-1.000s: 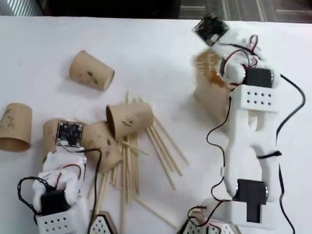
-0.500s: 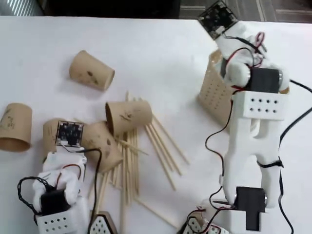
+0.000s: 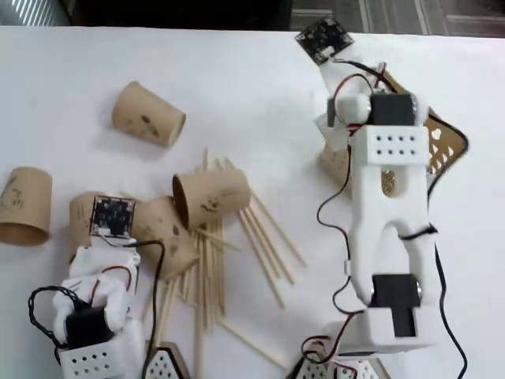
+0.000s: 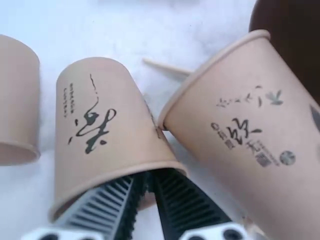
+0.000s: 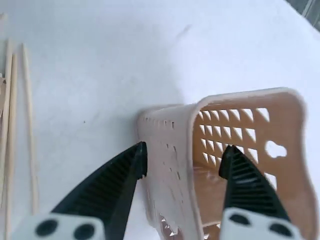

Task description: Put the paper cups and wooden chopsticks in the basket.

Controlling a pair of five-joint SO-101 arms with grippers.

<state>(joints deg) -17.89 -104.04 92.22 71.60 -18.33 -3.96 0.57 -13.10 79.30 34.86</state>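
Note:
In the left wrist view my left gripper (image 4: 148, 179) has its ribbed fingers close together, tips inside the mouth of a lying paper cup (image 4: 100, 130). A second cup (image 4: 240, 130) leans against it. In the high view these cups (image 3: 81, 217) lie at the front left among other cups (image 3: 210, 193) and a pile of wooden chopsticks (image 3: 213, 260). My right gripper (image 5: 182, 155) is open and straddles one wall of the tan perforated basket (image 5: 240, 97), one finger outside, one inside. The basket (image 3: 443, 150) shows beside the right arm (image 3: 387, 181).
Two more cups lie apart, one at the far left (image 3: 24, 204) and one toward the back (image 3: 147, 113). A few chopsticks (image 5: 27, 115) lie on the white table near the basket. The table's back edge runs along a dark floor (image 3: 197, 12).
The right arm has swung left and its wrist has turned. The basket under it has shifted and now shows to the arm's right. The left arm and the cups have not moved.

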